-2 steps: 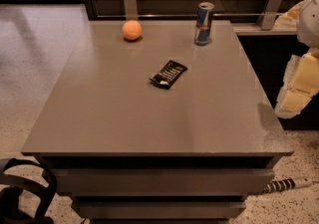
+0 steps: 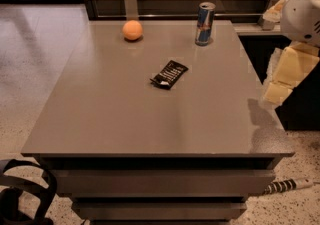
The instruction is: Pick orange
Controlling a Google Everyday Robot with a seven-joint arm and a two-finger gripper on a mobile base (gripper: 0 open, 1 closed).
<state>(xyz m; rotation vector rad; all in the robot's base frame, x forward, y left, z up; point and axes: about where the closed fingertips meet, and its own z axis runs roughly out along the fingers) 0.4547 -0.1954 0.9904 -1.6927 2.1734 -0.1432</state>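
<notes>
The orange [image 2: 132, 30] is a small round fruit resting on the grey table [image 2: 125, 114] near its far left edge. My gripper [image 2: 278, 91] hangs from the white arm [image 2: 305, 9] at the right edge of the view. It is beside the table's right edge, far from the orange, with nothing visibly in it.
A blue-silver drink can [image 2: 205, 17] stands upright at the far right of the table. A black snack wrapper [image 2: 169, 74] lies near the middle. A wooden wall with metal brackets runs behind. A black bag strap [image 2: 25, 189] lies on the floor at front left.
My gripper has shifted slightly left toward the table's right edge. The orange, can and wrapper have not moved.
</notes>
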